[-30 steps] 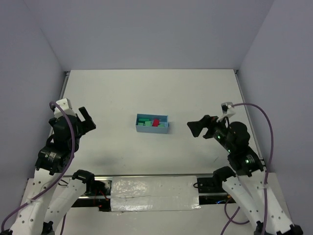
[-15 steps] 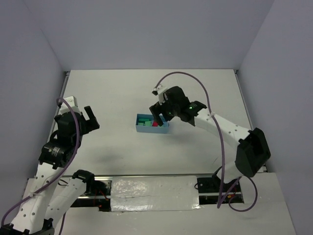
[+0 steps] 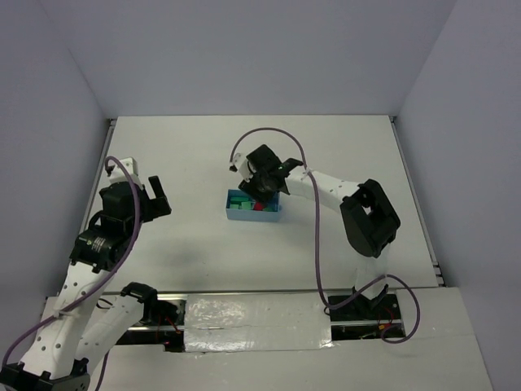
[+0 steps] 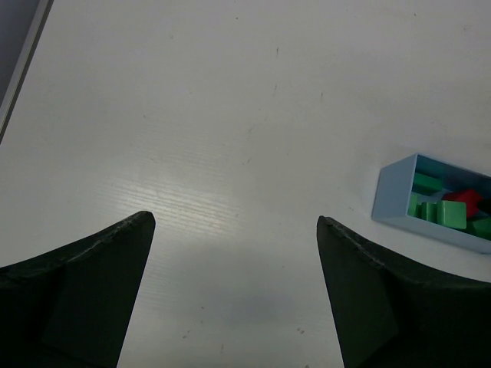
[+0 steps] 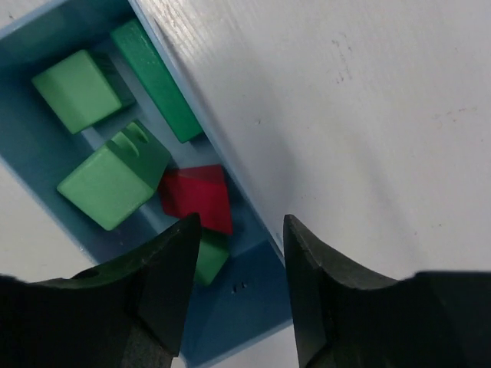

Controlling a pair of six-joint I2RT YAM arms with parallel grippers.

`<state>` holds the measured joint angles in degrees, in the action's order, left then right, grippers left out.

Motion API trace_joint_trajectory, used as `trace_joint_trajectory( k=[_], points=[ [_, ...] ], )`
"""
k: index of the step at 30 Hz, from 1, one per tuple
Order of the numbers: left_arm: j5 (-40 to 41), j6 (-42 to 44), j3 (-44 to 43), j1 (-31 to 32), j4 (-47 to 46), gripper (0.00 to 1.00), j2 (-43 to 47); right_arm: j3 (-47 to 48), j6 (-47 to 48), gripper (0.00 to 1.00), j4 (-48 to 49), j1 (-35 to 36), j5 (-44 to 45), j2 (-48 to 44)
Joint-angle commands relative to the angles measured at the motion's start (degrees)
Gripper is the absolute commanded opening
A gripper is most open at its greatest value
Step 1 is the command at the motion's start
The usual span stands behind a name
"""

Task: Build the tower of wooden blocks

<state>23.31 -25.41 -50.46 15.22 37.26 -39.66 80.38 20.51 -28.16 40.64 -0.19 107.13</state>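
Judging from my feeds, the tower is not begun: I see no piece stacked on the counter [image 4: 230,115]. The green blocks [image 5: 115,178] and the red roof piece [image 5: 196,198] lie loose inside the blue box [image 3: 273,217], mid-counter. My right hand [image 5: 239,222] hangs just over one long wall of the box, beside the red piece, fingers partly spread and pinching nothing that I can see. My left hand [image 4: 234,222] is spread wide over the counter, well apart from the box. Every pick and every placement is left to do
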Motion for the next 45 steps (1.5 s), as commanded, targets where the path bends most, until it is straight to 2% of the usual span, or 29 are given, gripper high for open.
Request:
trace_joint_trajectory(
  k=[1,8,9,10,12,13,16,20,21,24,29,33,34,37,39,40,41,42,45],
  points=[
    [-1.0,1.3,0.0,0.2,-2.6,1.00,0.7,2.1,2.4,0.52,1.5,-0.8,0.4,1.1],
    [-1.2,1.3,-0.1,0.2,-2.6,1.00,0.5,-4.7,-0.9,0.21,5.1,-2.3,-2.9,-2.9],
    [-1.2,1.3,-0.1,0.2,-2.6,1.00,0.5,-5.8,-1.7,0.17,6.5,-2.4,-2.3,-3.9],
    [-1.2,1.3,0.0,0.2,-2.6,1.00,0.5,-7.0,-3.8,0.09,7.2,-2.5,-0.4,-6.4],
    [-1.2,1.3,-0.1,0.2,-2.6,1.00,0.5,-10.2,-5.9,0.05,8.4,-2.8,1.2,-9.0],
    [-1.2,1.3,-0.2,0.2,-2.5,0.99,0.5,-11.4,-8.1,0.00,8.8,-2.8,2.5,-11.7],
    [-1.2,1.3,-0.2,0.2,-2.5,1.00,0.6,-16.4,-12.9,0.00,8.3,-2.7,8.1,-16.4],
    [-1.2,1.3,-0.1,0.2,-2.6,1.00,0.7,-18.6,-20.3,0.00,5.4,-2.8,28.1,-19.3],
    [-1.2,1.3,0.0,0.2,-2.6,1.00,0.7,-18.3,-23.0,0.00,1.5,-2.9,37.4,-18.5],
    [-1.1,1.3,0.0,0.2,-2.5,1.00,0.7,-15.5,-30.4,0.00,-8.2,-5.0,52.1,-13.7],
    [-0.9,1.2,-0.2,0.2,-2.4,1.00,1.1,-12.6,-37.4,0.00,-13.9,-12.3,56.1,-7.7],
    [-0.8,1.2,0.1,0.3,-2.5,1.00,1.5,-8.8,-45.1,0.00,-22.2,-15.9,65.0,-3.3],
    [-0.9,1.2,0.0,0.3,-2.5,0.99,1.4,-6.0,-48.4,0.00,-23.8,-15.8,69.3,-2.1],
    [-0.9,1.3,-0.2,0.3,-2.5,0.99,1.1,-0.1,-53.2,0.00,-30.4,-14.1,74.4,4.0],
    [-1.0,1.2,-0.3,0.3,-2.4,1.00,1.0,4.8,-58.8,0.00,-39.2,-13.4,76.6,9.6],
    [-0.8,1.2,-0.3,0.3,-2.3,1.00,1.2,6.7,-66.2,0.00,-43.2,-13.0,78.0,11.7],
    [-0.9,1.2,-0.2,0.3,-2.4,0.99,1.3,8.5,-71.3,0.00,-52.9,-12.6,79.0,15.9],
    [-0.9,1.3,0.0,0.3,-2.4,1.00,1.5,10.8,-74.4,0.00,-54.6,-12.1,79.9,17.3],
    [-1.1,1.3,0.0,0.3,-2.6,0.99,2.0,12.0,-73.2,0.03,-54.5,-10.0,79.1,19.5]
  ],
)
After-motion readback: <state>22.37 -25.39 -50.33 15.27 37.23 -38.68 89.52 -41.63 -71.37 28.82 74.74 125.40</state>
